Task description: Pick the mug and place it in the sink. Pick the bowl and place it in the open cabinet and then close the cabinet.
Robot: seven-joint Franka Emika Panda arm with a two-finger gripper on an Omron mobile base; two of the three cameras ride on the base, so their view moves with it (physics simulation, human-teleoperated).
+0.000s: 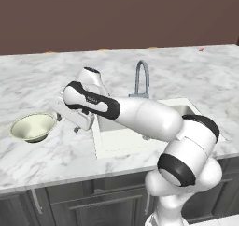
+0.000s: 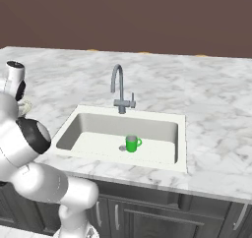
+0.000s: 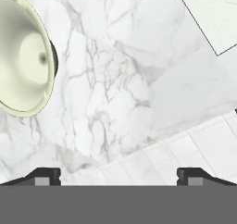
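In the left base view the bowl (image 1: 33, 127) sits upright on the marble desk (image 1: 56, 75), left of the sink (image 1: 116, 138), and the arm reaches across the basin's far-left part toward it, with the gripper (image 1: 65, 115) near the bowl's right rim, apart from it and carrying nothing. In the right base view the mug (image 2: 131, 143) stands upright inside the sink, just beside the drain (image 2: 122, 148) and in front of the faucet (image 2: 119, 90); I judge the first part of the task done, while lifting the bowl, placing it in the cabinet and shutting the door are all left. In the hand view the fingertips (image 3: 44, 176) stand spread wide with mostly pale floor between them, and the bowl lies off toward the upper left, so the hand is not yet lined up over it. Nothing lies between gripper and bowl; the faucet rises behind the arm, clear of that short path.
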